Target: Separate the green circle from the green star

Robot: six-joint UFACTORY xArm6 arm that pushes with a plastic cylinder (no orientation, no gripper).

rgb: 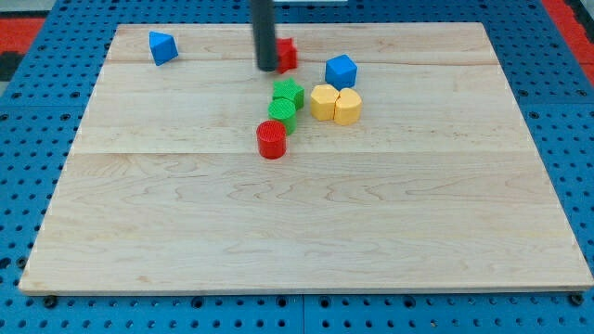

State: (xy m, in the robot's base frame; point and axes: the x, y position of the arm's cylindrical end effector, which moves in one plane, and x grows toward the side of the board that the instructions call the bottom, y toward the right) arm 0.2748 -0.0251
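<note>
The green star [289, 92] lies near the board's top centre. The green circle [282, 114] sits just below it, touching it. My tip [266, 67] is at the end of the dark rod, just above and to the left of the green star, apart from it. A red block [287, 54] sits right beside the rod on its right, partly hidden by it. A red circle [271, 140] lies just below the green circle, touching it.
Two yellow blocks [324, 101] [347, 108] sit together right of the green pair. A blue cube [341, 70] lies above them. A blue triangular block [162, 47] sits at the top left. The wooden board [297, 232] lies on a blue pegboard.
</note>
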